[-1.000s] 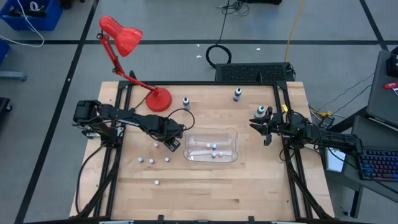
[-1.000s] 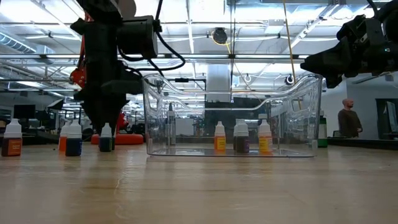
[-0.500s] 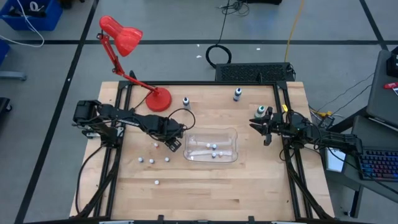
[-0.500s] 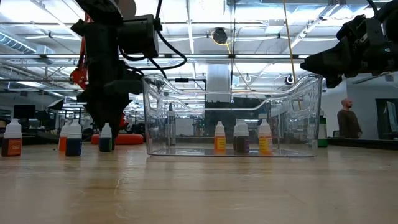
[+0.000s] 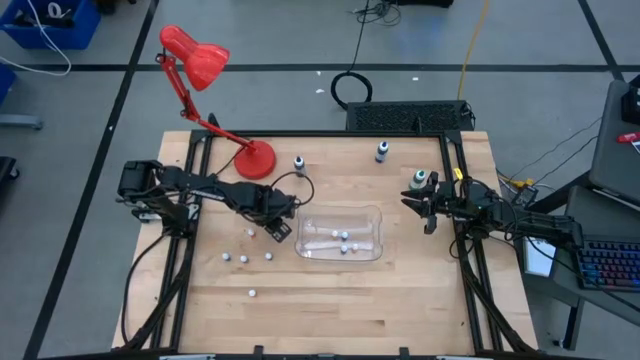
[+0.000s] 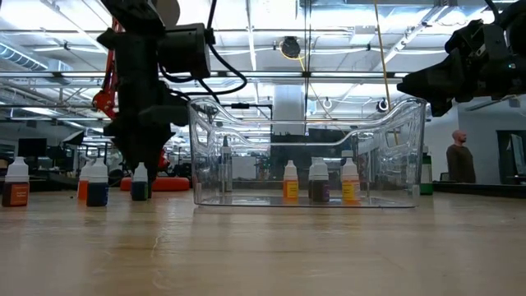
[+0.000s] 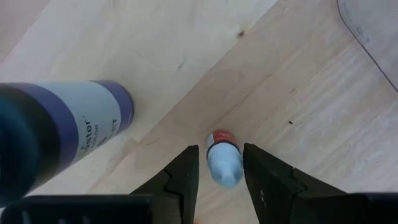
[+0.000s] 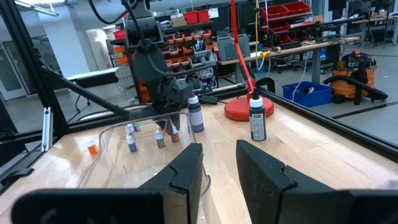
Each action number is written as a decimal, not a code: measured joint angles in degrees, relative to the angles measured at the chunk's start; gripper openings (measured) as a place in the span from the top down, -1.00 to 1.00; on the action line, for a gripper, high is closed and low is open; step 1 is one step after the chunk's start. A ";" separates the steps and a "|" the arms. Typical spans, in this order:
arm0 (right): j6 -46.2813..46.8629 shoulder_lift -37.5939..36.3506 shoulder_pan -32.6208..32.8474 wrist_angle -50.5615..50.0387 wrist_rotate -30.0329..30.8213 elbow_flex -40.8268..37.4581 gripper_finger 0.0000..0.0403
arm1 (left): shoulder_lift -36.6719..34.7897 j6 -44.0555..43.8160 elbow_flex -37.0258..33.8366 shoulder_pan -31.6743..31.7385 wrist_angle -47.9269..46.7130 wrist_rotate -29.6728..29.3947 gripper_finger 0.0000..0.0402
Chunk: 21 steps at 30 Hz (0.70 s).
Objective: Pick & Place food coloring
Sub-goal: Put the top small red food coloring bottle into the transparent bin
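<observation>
4 small bottles (image 6: 318,180) inside clear tub (image 6: 411,123)

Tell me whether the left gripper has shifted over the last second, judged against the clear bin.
No. In the low view the left gripper hangs over the small bottle, equally far from the clear bin.

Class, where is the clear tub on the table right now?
In the high view the clear tub sits mid-table, between the left gripper at its left end and the waiting right gripper further right; four small bottles stand inside.
</observation>
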 joint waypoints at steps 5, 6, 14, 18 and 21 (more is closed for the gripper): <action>0.01 0.00 -0.01 0.00 0.01 0.01 0.56 | 0.00 0.28 0.00 0.34 0.00 0.00 0.37; 0.01 -0.01 0.00 0.00 0.01 0.02 0.56 | -0.01 0.42 0.00 0.35 0.00 0.02 0.37; 0.01 0.00 0.00 0.00 0.01 0.01 0.56 | 0.02 0.98 0.00 0.35 0.00 1.95 0.37; 0.02 0.00 0.00 0.00 0.02 0.00 0.56 | 0.02 0.98 0.00 0.37 0.03 1.93 0.37; 0.00 0.00 -0.01 0.00 0.02 0.00 0.56 | 0.02 0.98 0.00 0.36 0.08 1.88 0.37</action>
